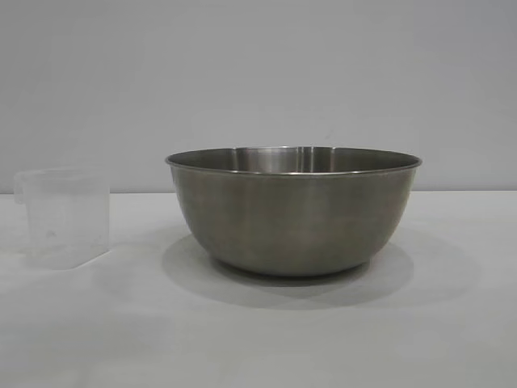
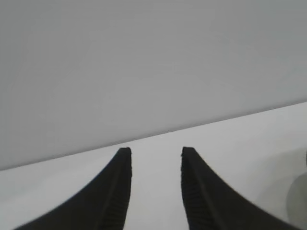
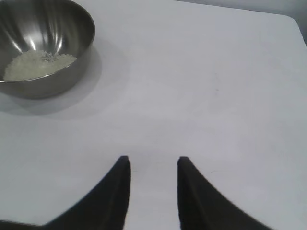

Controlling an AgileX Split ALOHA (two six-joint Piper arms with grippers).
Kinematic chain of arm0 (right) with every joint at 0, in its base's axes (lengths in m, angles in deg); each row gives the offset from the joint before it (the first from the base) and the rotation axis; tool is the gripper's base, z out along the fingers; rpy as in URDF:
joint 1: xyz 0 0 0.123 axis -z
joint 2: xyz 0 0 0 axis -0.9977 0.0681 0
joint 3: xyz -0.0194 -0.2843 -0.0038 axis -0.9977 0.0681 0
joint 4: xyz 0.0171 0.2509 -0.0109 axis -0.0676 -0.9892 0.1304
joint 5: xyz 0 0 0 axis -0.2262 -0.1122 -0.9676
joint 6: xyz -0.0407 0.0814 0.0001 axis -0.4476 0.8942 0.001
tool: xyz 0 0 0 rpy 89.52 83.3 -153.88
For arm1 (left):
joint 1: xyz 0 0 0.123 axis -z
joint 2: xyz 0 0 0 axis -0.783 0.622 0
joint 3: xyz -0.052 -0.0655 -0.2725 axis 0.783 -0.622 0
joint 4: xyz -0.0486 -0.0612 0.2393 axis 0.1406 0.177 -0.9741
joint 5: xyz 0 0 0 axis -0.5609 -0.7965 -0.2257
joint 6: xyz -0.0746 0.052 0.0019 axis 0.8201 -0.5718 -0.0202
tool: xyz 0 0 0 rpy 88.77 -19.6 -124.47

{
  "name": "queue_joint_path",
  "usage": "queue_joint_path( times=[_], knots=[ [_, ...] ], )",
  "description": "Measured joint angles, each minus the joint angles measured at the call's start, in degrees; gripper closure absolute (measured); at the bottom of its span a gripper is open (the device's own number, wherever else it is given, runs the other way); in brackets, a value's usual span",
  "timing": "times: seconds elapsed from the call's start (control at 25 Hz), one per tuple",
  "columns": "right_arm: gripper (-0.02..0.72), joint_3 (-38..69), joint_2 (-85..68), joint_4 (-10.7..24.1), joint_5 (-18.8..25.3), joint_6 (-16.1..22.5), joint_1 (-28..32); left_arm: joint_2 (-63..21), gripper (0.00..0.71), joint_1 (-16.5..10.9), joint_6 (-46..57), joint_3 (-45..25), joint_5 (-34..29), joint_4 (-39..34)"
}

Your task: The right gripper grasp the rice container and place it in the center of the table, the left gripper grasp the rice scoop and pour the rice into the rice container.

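Observation:
The steel rice container (image 1: 293, 212) stands upright in the middle of the white table (image 1: 258, 339). In the right wrist view the rice container (image 3: 72, 57) holds a pile of off-white rice (image 3: 38, 64). The clear plastic rice scoop (image 1: 63, 217) stands upright at the far left, apart from the bowl. Neither arm shows in the exterior view. My left gripper (image 2: 155, 152) is open over bare table with nothing between its fingers. My right gripper (image 3: 152, 160) is open too, well away from the bowl, holding nothing.
A plain grey wall (image 1: 258, 73) backs the table. The table's far edge and rounded corner (image 3: 292, 21) show in the right wrist view. A rounded grey blur (image 2: 298, 201) sits at the edge of the left wrist view.

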Motion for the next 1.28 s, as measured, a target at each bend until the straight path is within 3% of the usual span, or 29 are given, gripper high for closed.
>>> queue_joint_path(
  times=[0.24, 0.44, 0.64, 0.84, 1.04, 1.28],
  knots=[
    [0.469, 0.0, 0.0, 0.0, 0.0, 0.0, 0.0, -22.2, 0.501, 0.4, 8.0, 2.7, -29.5, -0.9],
    [0.469, 0.0, 0.0, 0.0, 0.0, 0.0, 0.0, -36.4, 0.501, 5.3, 8.3, 2.9, -46.6, 2.0],
    [0.469, 0.0, 0.0, 0.0, 0.0, 0.0, 0.0, -44.7, 0.501, 8.7, -2.4, 6.1, -65.2, 10.8],
    [0.469, 0.0, 0.0, 0.0, 0.0, 0.0, 0.0, -45.6, 0.501, 8.8, -8.8, 12.1, -78.1, 16.0],
    [0.469, 0.0, 0.0, 0.0, 0.0, 0.0, 0.0, -46.3, 0.501, 8.8, -11.5, 13.8, -90.5, 19.0],
    [0.469, 0.0, 0.0, 0.0, 0.0, 0.0, 0.0, -50.3, 0.501, 8.8, -15.0, 13.0, -94.4, 21.6]
  ],
)
